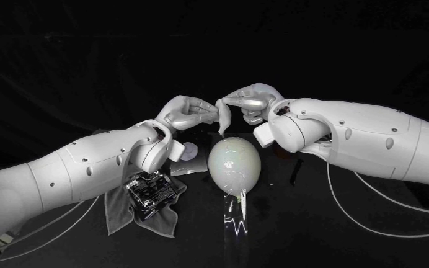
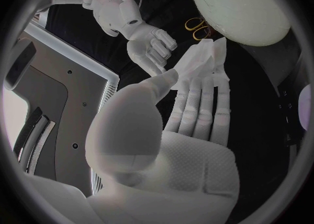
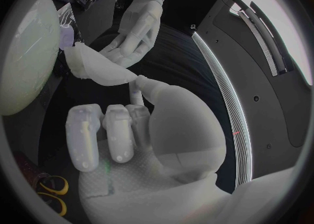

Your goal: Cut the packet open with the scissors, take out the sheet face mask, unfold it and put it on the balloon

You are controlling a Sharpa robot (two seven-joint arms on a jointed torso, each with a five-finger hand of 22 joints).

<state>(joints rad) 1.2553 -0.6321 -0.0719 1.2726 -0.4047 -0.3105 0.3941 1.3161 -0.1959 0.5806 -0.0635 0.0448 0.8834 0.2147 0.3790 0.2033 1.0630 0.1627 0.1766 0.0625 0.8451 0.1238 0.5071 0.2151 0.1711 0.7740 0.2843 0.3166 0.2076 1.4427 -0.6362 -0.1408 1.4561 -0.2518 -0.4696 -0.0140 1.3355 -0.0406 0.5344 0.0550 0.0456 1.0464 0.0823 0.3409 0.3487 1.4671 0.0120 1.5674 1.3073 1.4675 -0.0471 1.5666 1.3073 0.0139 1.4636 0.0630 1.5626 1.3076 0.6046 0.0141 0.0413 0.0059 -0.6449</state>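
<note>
Hands (image 1: 190, 111) (image 1: 247, 102) on mask (image 1: 221, 125) above balloon (image 1: 234, 164)

A black table (image 1: 295, 243) is seen from above. Toward its left side, a crumpled grey cloth (image 1: 125, 215) is spread flat on the surface. On the cloth, a small black item with clear, shiny parts (image 1: 150, 192) is laid; what it is cannot be told. Just beyond the cloth, farther back on the table, a small round pale disc (image 1: 190, 151) is seen. Near the middle of the table, a clear, glinting stand (image 1: 237, 215) is set upright.
</note>
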